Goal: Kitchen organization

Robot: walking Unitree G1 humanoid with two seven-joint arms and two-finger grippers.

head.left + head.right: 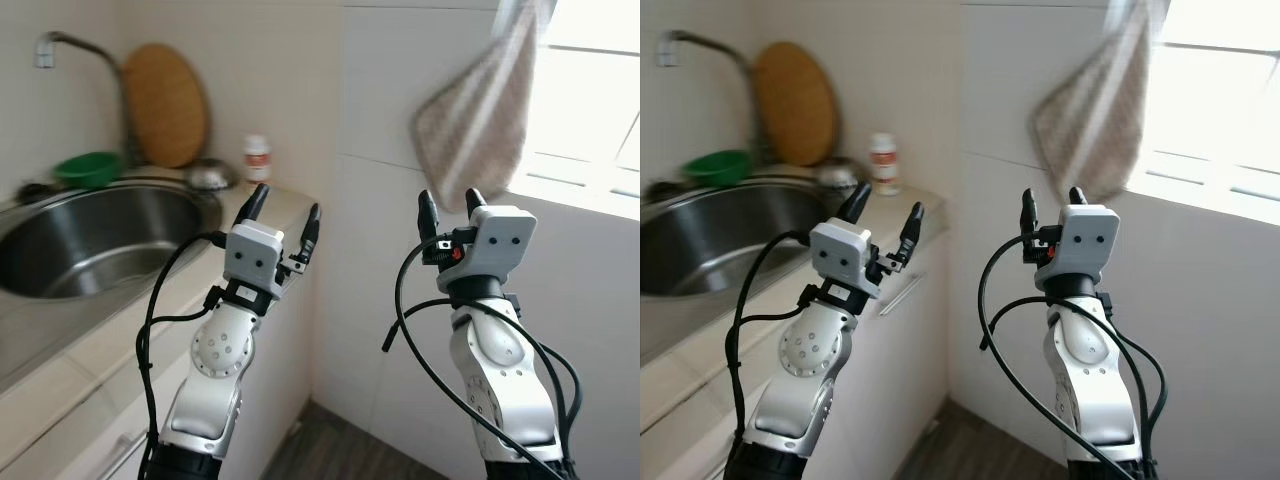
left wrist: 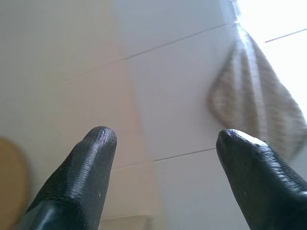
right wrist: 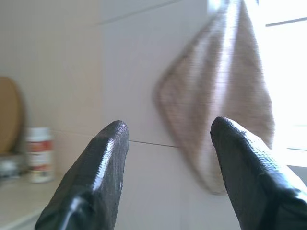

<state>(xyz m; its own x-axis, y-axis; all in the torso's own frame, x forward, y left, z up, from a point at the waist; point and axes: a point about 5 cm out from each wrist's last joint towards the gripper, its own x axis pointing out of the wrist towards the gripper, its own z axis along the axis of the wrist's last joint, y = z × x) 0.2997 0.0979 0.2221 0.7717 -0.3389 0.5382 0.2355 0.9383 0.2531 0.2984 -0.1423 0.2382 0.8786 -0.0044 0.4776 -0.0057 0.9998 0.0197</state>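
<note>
Silver jointed arms, looping black cables, white tool housings, black textured fingers (image 2: 81, 177)

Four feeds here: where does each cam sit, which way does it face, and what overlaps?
Left eye and right eye: head stereo pair, facing forward and down at the steel sink, round wooden cutting board and hanging beige cloth; both silver arms are raised, left hand and right hand open.
Left wrist: looks along its black fingers at the tiled wall.
Right wrist: along its fingers at the cloth.
Shared: all four see the cloth.
</note>
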